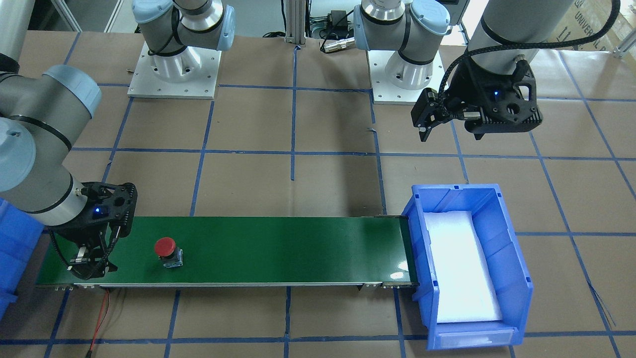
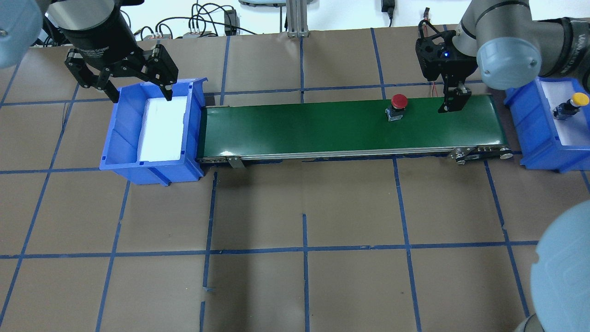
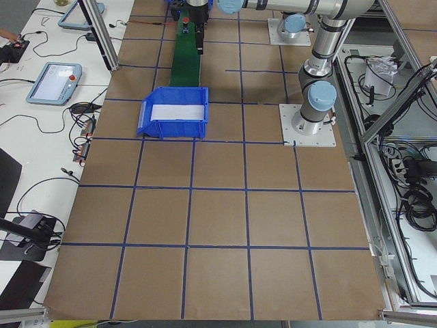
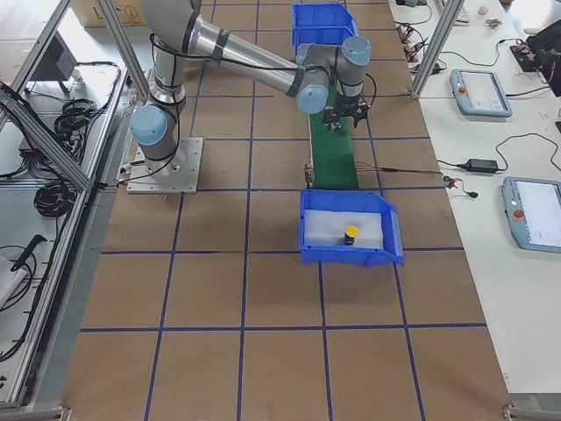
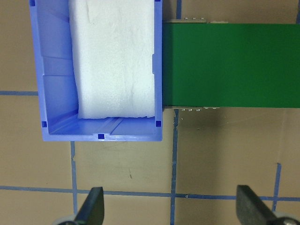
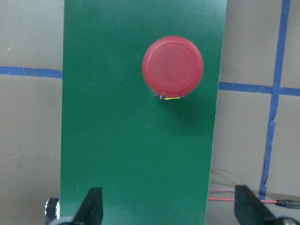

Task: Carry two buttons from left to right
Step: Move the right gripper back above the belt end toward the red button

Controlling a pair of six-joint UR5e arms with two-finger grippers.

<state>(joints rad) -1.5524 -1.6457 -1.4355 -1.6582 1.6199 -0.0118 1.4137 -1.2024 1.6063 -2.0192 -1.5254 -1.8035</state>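
closest to the front-facing camera is the right arm's grey elbow (image 1: 30,149), at that view's left edge; below it the right gripper (image 1: 90,264) hangs over one end of the green belt (image 1: 298,248), and the red button (image 1: 167,250) stands upright on the belt just beside it, not touching it. at the belt's other end an empty blue bin (image 1: 516,258) lined with white foam (image 1: 459,268) butts against it on the tabletop (image 1: 328,184), with the left gripper (image 1: 426,124) held in the air behind that bin. from overhead, the left gripper is spread wide above the empty blue bin's far rim, holding nothing, while the right gripper hovers over the belt near the red button; the yellow button (image 2: 573,103) sits in a second blue bin (image 2: 534,133) off the belt's end on the robot's right. the left side view is too distant to help; the right side view shows the yellow button on foam in that near bin. the left wrist camera has both fingers (image 5: 92,208) far apart with only bin and belt end below. the right wrist camera looks straight down on the red cap, ahead of fingers (image 6: 93,206) that stand wide apart and clear of it. taking left to right as the overhead view has it, i judge the task late: one button is on the belt with most of its length behind it, the other is already delivered, and nothing remains in the empty blue bin.
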